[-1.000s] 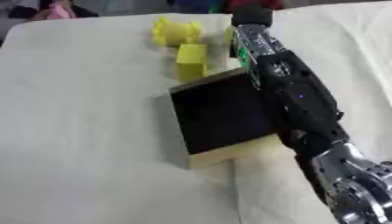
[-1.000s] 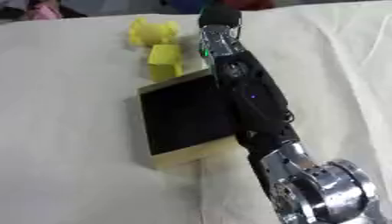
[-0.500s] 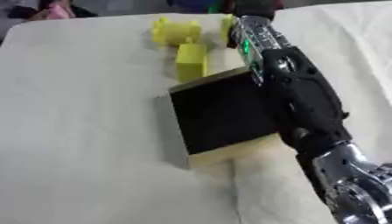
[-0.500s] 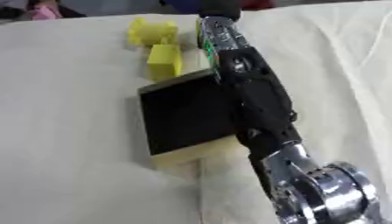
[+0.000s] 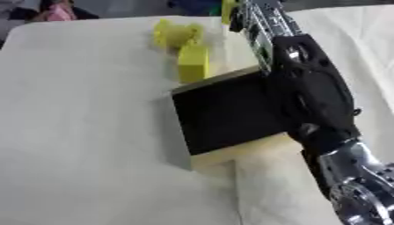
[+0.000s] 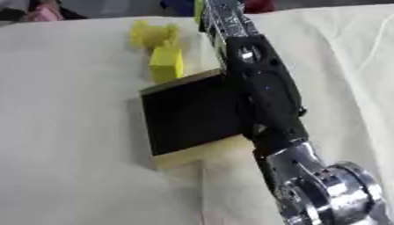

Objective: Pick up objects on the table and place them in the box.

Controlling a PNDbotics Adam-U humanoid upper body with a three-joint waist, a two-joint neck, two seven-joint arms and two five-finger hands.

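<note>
Left eye view: the box (image 5: 223, 112) looks dark and empty inside; the yellow block (image 5: 192, 63) and a yellow lump (image 5: 175, 33) sit on the surface (image 5: 85, 132) just behind it.

Right eye view: the right arm (image 6: 258, 92) stretches past the box; its hand runs off the top edge, so I cannot tell its state. Nothing appears boxed yet.

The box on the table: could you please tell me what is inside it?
The box shows only a dark interior with nothing visible in it. The robot's right arm crosses over its right side and covers that part. Two yellow objects lie on the table beyond it.
</note>
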